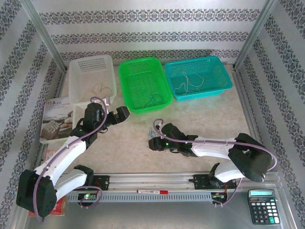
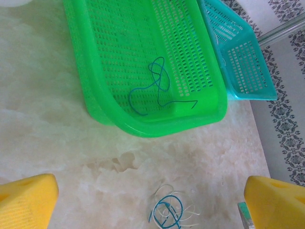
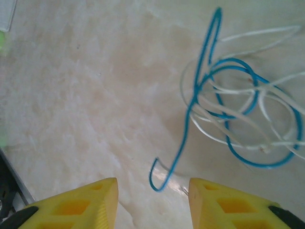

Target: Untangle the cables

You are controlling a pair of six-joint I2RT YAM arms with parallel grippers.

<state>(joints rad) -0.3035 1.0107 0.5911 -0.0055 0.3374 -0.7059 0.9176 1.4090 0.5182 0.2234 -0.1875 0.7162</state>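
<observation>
A small tangle of blue and whitish cables (image 3: pixel 238 114) lies on the marble tabletop; it also shows in the left wrist view (image 2: pixel 169 212) and from above (image 1: pixel 146 139). My right gripper (image 3: pixel 152 186) (image 1: pixel 151 143) is low over the table with its yellow fingers apart. The hooked end of the blue cable (image 3: pixel 161 179) lies between them, touching neither. My left gripper (image 2: pixel 150 195) (image 1: pixel 122 114) hovers wide open above the table, holding nothing. One blue cable (image 2: pixel 152 88) lies in the green basket (image 1: pixel 143 71).
A white basket (image 1: pixel 90 67) holds yellowish cables (image 1: pixel 98 88), and a teal basket (image 1: pixel 224 81) holds whitish cables (image 1: pixel 190 82). A booklet (image 1: pixel 57 119) lies at the left. A calculator (image 1: pixel 263 206) sits at the near right, and a rail (image 1: pixel 152 192) runs along the front edge.
</observation>
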